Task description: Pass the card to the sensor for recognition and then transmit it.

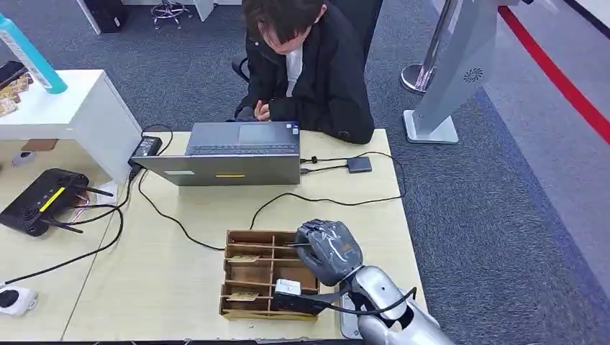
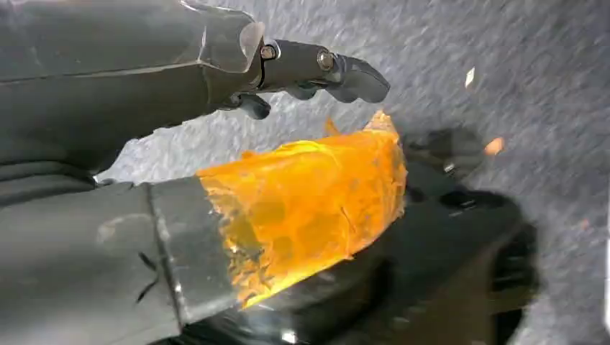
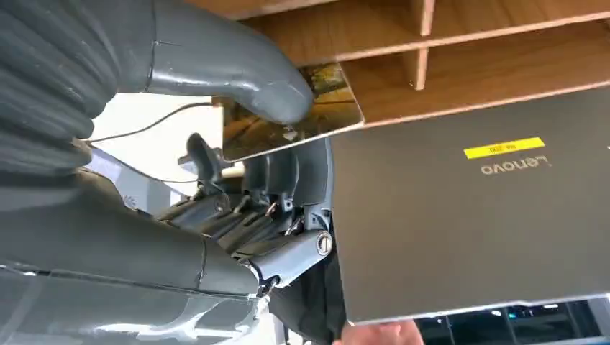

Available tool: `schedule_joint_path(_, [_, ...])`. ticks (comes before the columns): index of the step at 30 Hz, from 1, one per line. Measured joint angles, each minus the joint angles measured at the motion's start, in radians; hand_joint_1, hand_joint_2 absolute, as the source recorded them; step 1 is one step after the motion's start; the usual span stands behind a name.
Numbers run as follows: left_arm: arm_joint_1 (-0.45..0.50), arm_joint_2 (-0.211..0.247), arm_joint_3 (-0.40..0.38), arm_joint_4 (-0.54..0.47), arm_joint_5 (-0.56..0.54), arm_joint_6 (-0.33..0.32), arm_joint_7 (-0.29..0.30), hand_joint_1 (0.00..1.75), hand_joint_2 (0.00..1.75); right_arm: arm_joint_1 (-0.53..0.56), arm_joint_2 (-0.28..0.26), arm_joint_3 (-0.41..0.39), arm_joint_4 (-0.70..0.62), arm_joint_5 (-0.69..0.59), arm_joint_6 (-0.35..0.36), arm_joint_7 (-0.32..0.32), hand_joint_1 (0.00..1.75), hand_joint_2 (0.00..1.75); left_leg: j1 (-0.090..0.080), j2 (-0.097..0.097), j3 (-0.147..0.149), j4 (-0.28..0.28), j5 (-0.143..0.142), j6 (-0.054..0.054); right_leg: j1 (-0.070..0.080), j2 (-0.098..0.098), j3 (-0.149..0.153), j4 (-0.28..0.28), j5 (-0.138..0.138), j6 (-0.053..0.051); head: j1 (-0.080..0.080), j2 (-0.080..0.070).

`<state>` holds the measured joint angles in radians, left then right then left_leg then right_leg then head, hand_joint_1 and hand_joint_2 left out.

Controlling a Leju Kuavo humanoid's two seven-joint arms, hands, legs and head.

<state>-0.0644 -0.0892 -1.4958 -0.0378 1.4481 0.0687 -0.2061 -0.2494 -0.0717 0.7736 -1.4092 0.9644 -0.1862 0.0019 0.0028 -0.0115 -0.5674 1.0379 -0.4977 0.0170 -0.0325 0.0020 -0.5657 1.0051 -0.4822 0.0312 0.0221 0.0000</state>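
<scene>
Hanging over grey carpet, left hand (image 2: 316,72) holds nothing, fingers apart | wooden divider tray (image 1: 248,277) sits on table (image 1: 180,287) near laptop (image 1: 230,154) | right hand (image 1: 327,251) at tray's right edge, thumb and fingers pinching card (image 3: 288,118) | person (image 1: 309,57) seated behind laptop

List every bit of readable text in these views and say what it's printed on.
"Lenovo": on the laptop lid, seen upside down in the right wrist view.
Yellow sticker on that lid: dark print, too small to read.
Card held by the right hand over the wooden organizer: patterned face, no legible text.
White label near the organizer: blurred, unreadable.
</scene>
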Motion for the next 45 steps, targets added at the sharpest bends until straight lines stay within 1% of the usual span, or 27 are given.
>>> schedule_joint_path(1, [0.004, 0.0, 0.0, 0.002, 0.0, 0.045, -0.041, 0.0, 0.0, 0.001, -0.001, -0.001, 0.002, 0.002, -0.003, 0.007, 1.73, 1.75, 0.0, 0.0, 0.0, 0.0, 0.0, 0.0, 0.0, 0.0, -0.001, 0.0, 0.0, 0.0, 0.0, 0.0])
schedule_joint_path(2, [0.001, -0.009, 0.0, 0.004, 0.0, 0.139, -0.07, 0.0, 0.0, 0.002, -0.002, -0.003, 0.002, 0.009, -0.005, 0.015, 1.73, 1.75, 0.0, 0.0, 0.0, 0.0, 0.0, 0.0, 0.0, 0.0, -0.001, 0.0, 0.0, 0.0, 0.0, 0.0])
schedule_joint_path(3, [-0.01, -0.02, 0.0, 0.004, 0.001, 0.251, -0.073, 0.0, 0.0, 0.003, -0.002, -0.004, 0.002, 0.013, -0.006, 0.022, 1.73, 1.75, -0.001, -0.001, -0.001, 0.0, 0.0, 0.0, 0.0, -0.001, 0.0, 0.0, 0.0, 0.0, 0.0, 0.0])
schedule_joint_path(4, [-0.024, -0.033, 0.0, 0.004, 0.001, 0.346, -0.063, 0.0, 0.0, 0.004, -0.002, -0.005, 0.002, 0.018, -0.006, 0.026, 1.73, 1.75, -0.001, -0.001, -0.001, 0.0, 0.0, 0.0, 0.0, -0.002, 0.0, 0.0, 0.0, 0.0, 0.001, 0.0])
schedule_joint_path(5, [-0.035, -0.041, 0.0, 0.004, 0.0, 0.384, -0.056, 0.0, 0.0, 0.005, -0.002, -0.005, 0.001, 0.02, -0.006, 0.027, 1.73, 1.75, -0.001, -0.001, -0.001, 0.0, 0.001, 0.0, 0.0, -0.001, 0.001, 0.0, 0.0, 0.0, 0.0, 0.0])
schedule_joint_path(6, [-0.044, -0.048, -0.001, 0.004, 0.0, 0.394, -0.054, 0.0, 0.0, 0.007, -0.002, -0.005, -0.001, 0.021, -0.006, 0.029, 1.73, 1.75, -0.001, -0.001, 0.0, 0.0, 0.001, 0.0, 0.0, -0.001, 0.001, 0.0, 0.001, -0.001, 0.0, 0.0])
schedule_joint_path(10, [-0.057, -0.064, -0.002, 0.004, 0.002, 0.396, -0.058, 0.0, 0.0, 0.008, -0.002, -0.007, -0.001, 0.022, -0.006, 0.03, 1.75, 1.75, 0.0, 0.001, 0.0, 0.0, 0.001, 0.0, 0.0, 0.001, 0.0, 0.0, 0.001, -0.001, 0.0, 0.0])
schedule_joint_path(13, [-0.062, -0.066, -0.001, 0.004, 0.04, 0.396, -0.101, 0.0, 0.0, 0.008, -0.002, -0.008, -0.001, 0.024, -0.005, 0.03, 1.75, 1.75, -0.001, 0.0, 0.0, 0.0, 0.001, 0.0, 0.0, 0.001, 0.0, 0.0, 0.001, -0.001, 0.0, 0.0])
schedule_joint_path(19, [-0.081, -0.062, -0.001, 0.004, 0.071, 0.407, -0.137, 0.0, 0.0, -0.007, -0.002, -0.009, -0.001, 0.022, -0.012, 0.018, 1.75, 1.75, 0.0, 0.0, 0.0, 0.0, 0.002, -0.002, 0.001, 0.001, 0.0, 0.0, 0.001, -0.001, 0.0, 0.0])
schedule_joint_path(23, [-0.095, -0.059, -0.001, 0.001, 0.076, 0.424, -0.14, 0.0, 0.0, -0.013, -0.002, -0.01, -0.001, 0.021, -0.042, 0.01, 1.75, 1.75, 0.0, 0.0, 0.0, 0.0, 0.002, -0.002, 0.001, 0.001, 0.0, 0.0, 0.002, -0.001, 0.0, 0.0])
schedule_joint_path(28, [-0.097, -0.058, -0.001, -0.002, 0.076, 0.426, -0.14, 0.0, 0.0, -0.013, -0.003, -0.01, -0.001, 0.023, -0.05, 0.008, 1.75, 1.75, 0.0, 0.0, 0.0, 0.0, 0.002, -0.002, 0.001, 0.001, 0.0, 0.0, 0.002, -0.001, 0.0, 0.0])
schedule_joint_path(30, [-0.1, -0.05, -0.001, -0.013, 0.094, 0.435, -0.137, 0.0, 0.0, -0.014, -0.008, -0.016, -0.016, 0.032, -0.103, -0.007, 1.75, 1.75, 0.0, 0.0, 0.0, 0.0, 0.002, -0.002, 0.001, 0.001, 0.0, 0.0, 0.002, -0.001, 0.0, 0.0])
schedule_joint_path(32, [-0.1, -0.045, -0.001, -0.014, 0.1, 0.435, -0.136, 0.0, 0.0, -0.018, -0.011, -0.019, -0.026, 0.042, -0.124, -0.018, 1.75, 1.75, 0.0, 0.0, 0.0, 0.0, 0.002, -0.002, 0.001, 0.001, 0.0, 0.0, 0.002, -0.001, 0.0, 0.0])
schedule_joint_path(34, [-0.1, -0.039, -0.001, -0.016, 0.107, 0.435, -0.136, 0.0, 0.0, -0.024, -0.017, -0.023, -0.044, 0.054, -0.165, -0.036, 1.75, 1.75, 0.0, 0.0, 0.0, 0.0, 0.002, -0.002, 0.001, 0.001, 0.0, 0.0, 0.002, -0.001, 0.0, 0.0])
schedule_joint_path(36, [-0.1, -0.032, -0.001, -0.02, 0.114, 0.435, -0.136, 0.0, 0.0, -0.036, -0.024, -0.034, -0.076, 0.06, -0.221, -0.056, 1.75, 1.75, 0.0, 0.0, 0.0, 0.0, 0.002, -0.002, 0.001, 0.001, 0.0, 0.0, 0.002, -0.001, 0.0, 0.0])
schedule_joint_path(38, [-0.1, -0.026, -0.001, -0.021, 0.115, 0.435, -0.135, 0.0, 0.0, -0.058, -0.033, -0.045, -0.121, 0.064, -0.258, -0.073, 1.75, 1.75, 0.0, 0.001, 0.0, 0.0, 0.002, -0.002, 0.001, 0.002, 0.0, 0.0, 0.002, -0.002, 0.0, 0.0])
schedule_joint_path(41, [-0.1, -0.017, -0.001, -0.025, 0.115, 0.435, -0.128, 0.0, 0.0, -0.09, -0.039, -0.058, -0.177, 0.072, -0.275, -0.088, 1.75, 1.75, 0.0, 0.001, 0.0, 0.0, 0.002, -0.002, 0.001, 0.001, 0.0, 0.001, 0.002, -0.002, 0.0, 0.0])
schedule_joint_path(45, [-0.1, -0.003, -0.006, -0.029, 0.106, 0.434, -0.095, 0.0, 0.0, -0.148, -0.038, -0.056, -0.228, 0.072, -0.275, -0.101, 1.75, 1.75, 0.0, 0.001, 0.0, 0.0, 0.002, -0.002, 0.001, 0.001, 0.0, 0.001, 0.002, -0.002, 0.0, 0.0])
